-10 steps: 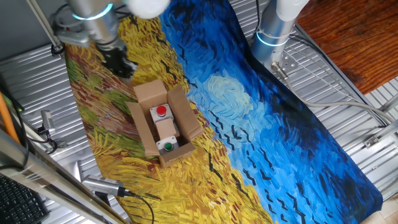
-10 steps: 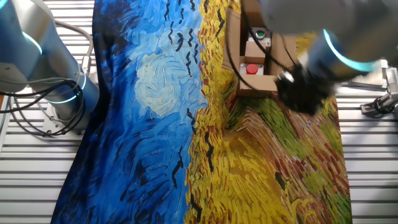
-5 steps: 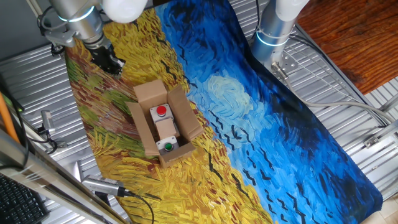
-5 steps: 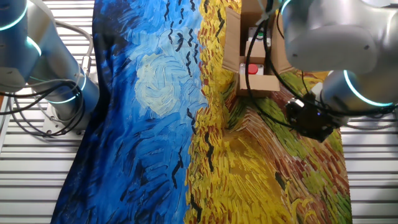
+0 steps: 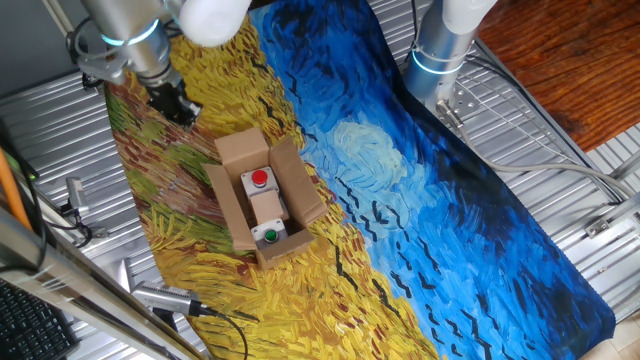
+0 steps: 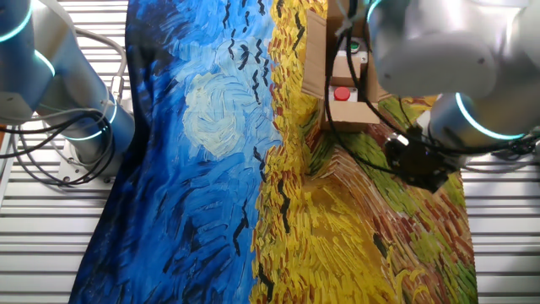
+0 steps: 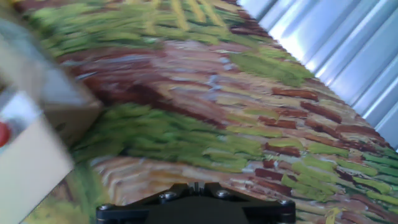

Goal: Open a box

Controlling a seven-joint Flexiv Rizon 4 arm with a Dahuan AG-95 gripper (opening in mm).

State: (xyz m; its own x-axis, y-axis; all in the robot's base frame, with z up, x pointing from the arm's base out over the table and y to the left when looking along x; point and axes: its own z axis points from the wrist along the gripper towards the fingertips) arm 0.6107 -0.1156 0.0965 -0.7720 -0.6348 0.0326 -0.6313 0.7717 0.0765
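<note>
Four flaps: all folded outward on the box [image 5: 262, 205], so its top stands open.
Box: small, elongated brown cardboard, lying flat on the painted cloth [image 5: 420, 200] in its yellow part, just beside the edge where yellow meets blue.
Inside the box: two separate light-grey button boxes, one with a red button [image 5: 260, 179] at one end and one with a green button [image 5: 269, 236] at the other, a cardboard piece between them (both plainly visible from above).
Box in the other fixed view: the box [image 6: 314, 59] sits at the top edge, partly hidden behind the arm [image 6: 447, 51]; the red button [image 6: 342, 94] shows.
Box in the hand view: only a blurred corner of the box [image 7: 31, 149] shows at the left edge, with a sliver of red.
Gripper: the gripper [image 5: 172, 103] hangs over the cloth well apart from the box, off its red-button end, toward the cloth's yellow-brown corner.
Gripper in the other fixed view: the gripper [image 6: 418, 162] is a dark shape near the box, not touching it.
Jaws: nothing is seen between them; how far they are parted I cannot tell, since the fixed views show only a dark block and the hand view shows just the black housing [image 7: 196, 202] at the bottom.
Counter: ribbed metal counter [image 5: 540, 230] under and around the cloth.
Second arm: a white arm base [image 5: 445, 40] stands beyond the box, at the cloth's blue side.
</note>
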